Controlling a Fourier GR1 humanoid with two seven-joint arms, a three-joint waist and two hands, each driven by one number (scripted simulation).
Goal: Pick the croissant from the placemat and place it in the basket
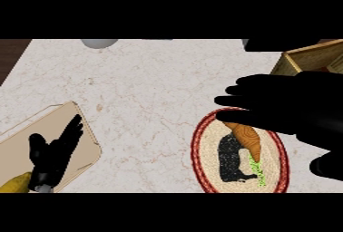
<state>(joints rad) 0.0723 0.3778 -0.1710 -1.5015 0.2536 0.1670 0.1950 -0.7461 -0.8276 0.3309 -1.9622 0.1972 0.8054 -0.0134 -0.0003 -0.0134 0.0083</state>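
An oval woven placemat [198, 156] with a red-brown rim lies at the lower right of the counter. On it lies a golden-brown tapered croissant; its upper end is hidden under my right hand [295, 106]. That hand hovers over the mat's top edge, fingers stretched leftward and open, holding nothing that I can see. A black figure is printed on the mat beside the croissant. The wooden basket [303, 59] stands at the top right, just behind the hand. My left hand [55, 149] rests open at the lower left.
A pale cutting board [85, 154] lies under the left hand, with a yellow object [16, 182] at its near corner. A grey rounded object [99, 43] sits at the counter's far edge. Bare marble stretches between the board and the placemat.
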